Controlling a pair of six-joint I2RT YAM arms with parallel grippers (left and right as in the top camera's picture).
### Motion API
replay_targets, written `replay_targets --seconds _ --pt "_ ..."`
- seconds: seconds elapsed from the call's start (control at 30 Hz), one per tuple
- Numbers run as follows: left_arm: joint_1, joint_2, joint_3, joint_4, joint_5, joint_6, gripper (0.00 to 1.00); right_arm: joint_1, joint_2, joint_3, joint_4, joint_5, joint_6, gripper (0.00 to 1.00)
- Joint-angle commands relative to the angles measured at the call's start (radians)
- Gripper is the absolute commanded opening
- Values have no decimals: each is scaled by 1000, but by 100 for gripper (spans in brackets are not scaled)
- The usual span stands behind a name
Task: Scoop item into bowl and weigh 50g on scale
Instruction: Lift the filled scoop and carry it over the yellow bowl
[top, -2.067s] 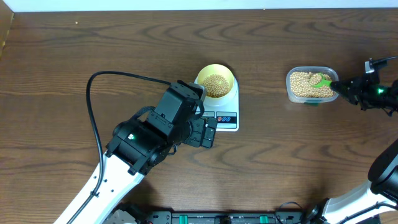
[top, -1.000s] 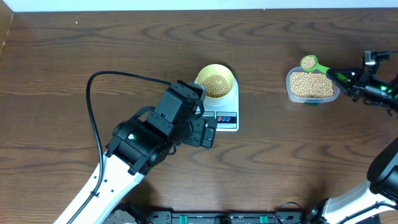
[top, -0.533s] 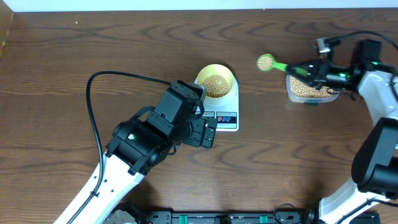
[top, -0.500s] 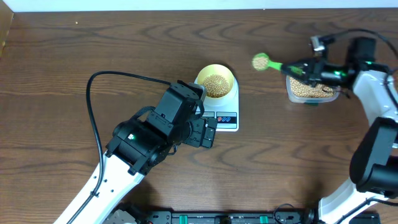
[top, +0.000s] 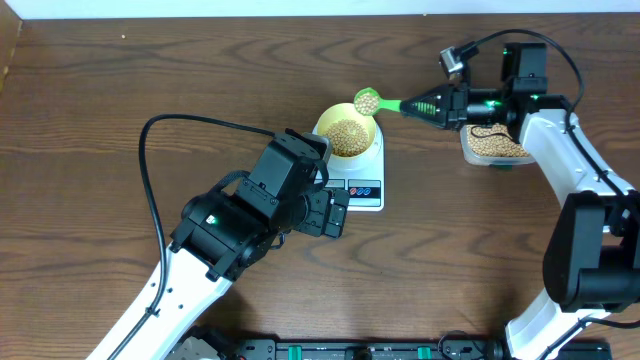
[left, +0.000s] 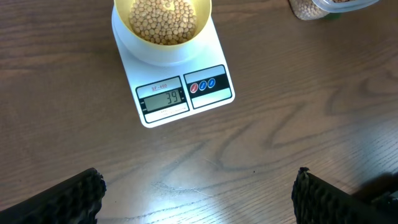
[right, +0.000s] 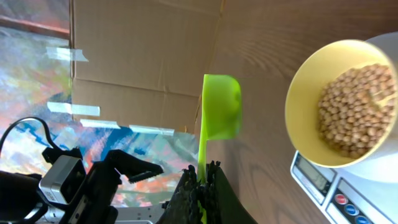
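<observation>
The pale yellow bowl (top: 347, 132) with beige beans (top: 347, 138) stands on the white scale (top: 362, 185); its display reads 39 in the left wrist view (left: 165, 98). My right gripper (top: 432, 104) is shut on the handle of a green scoop (top: 368, 100) that holds beans at the bowl's upper right rim. In the right wrist view the scoop (right: 221, 107) is beside the bowl (right: 298, 106). My left gripper (left: 196, 196) is open and empty, high over the table in front of the scale.
A clear plastic tub of beans (top: 492, 143) stands at the right, partly under my right arm. The left arm's black cable (top: 150, 190) loops over the table at the left.
My right gripper has lifted the loaded green scoop out of the tub and carried it left to the bowl's rim. The left arm has not moved.
</observation>
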Motion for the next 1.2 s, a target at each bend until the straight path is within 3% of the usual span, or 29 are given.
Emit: replay_targets --seconds 0.0,0.47,1.17 --pt "3 1 16 -3 -5 1 98 25 -8 2 3 -26 22 1" --pt "3 1 16 -3 -5 1 98 116 -8 2 -64 187 -92 1" --pt "3 1 16 -3 -5 1 98 125 -27 7 -163 456 -202 1"
